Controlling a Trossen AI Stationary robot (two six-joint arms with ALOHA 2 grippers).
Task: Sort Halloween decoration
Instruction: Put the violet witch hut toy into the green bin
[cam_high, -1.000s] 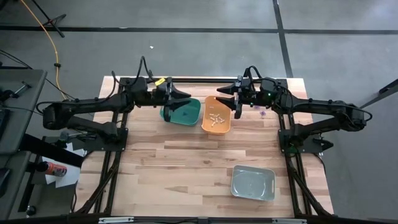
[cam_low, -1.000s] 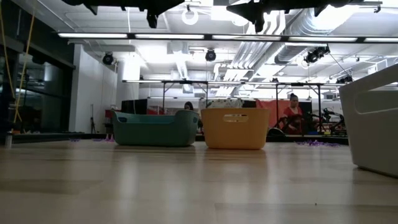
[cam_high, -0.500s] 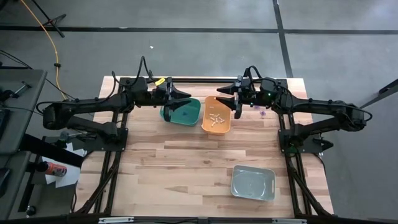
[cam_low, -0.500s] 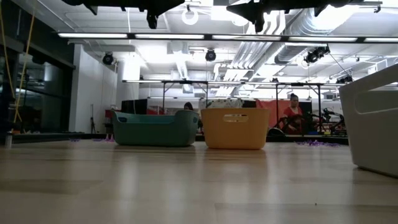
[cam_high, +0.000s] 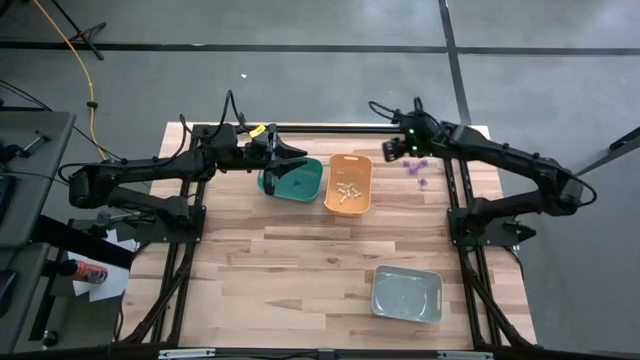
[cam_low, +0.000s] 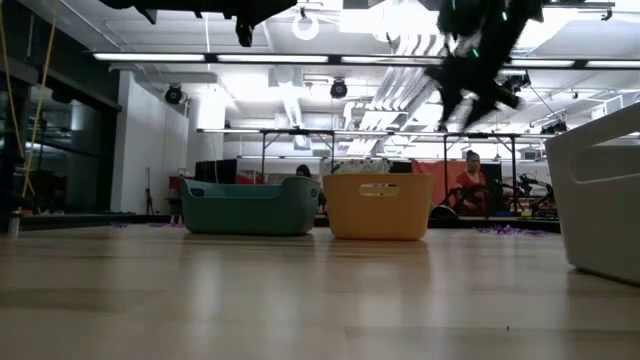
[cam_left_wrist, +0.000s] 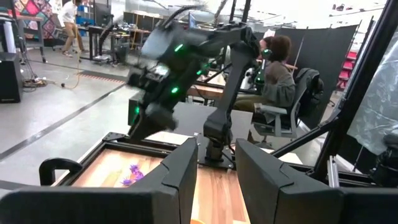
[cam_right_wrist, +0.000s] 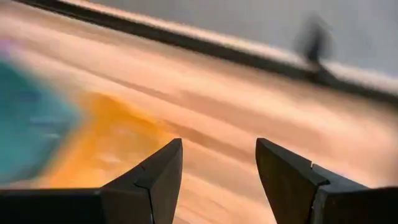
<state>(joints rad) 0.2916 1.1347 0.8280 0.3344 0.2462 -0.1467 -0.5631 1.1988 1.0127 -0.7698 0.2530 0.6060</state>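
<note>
Left gripper (cam_high: 292, 153) hangs over the green bin (cam_high: 296, 181) near the tabletop's far edge, fingers a little apart; whether it holds anything, I can't tell. Beside it the orange bin (cam_high: 349, 184) has cream trinkets (cam_high: 346, 190) in it. Over to the right, the right gripper (cam_high: 388, 150) is swinging above the far right corner, claw wide and empty, close to the purple trinkets (cam_high: 418, 170) loose on the wood. Looks like a reach: next it must drop and pinch one.
</note>
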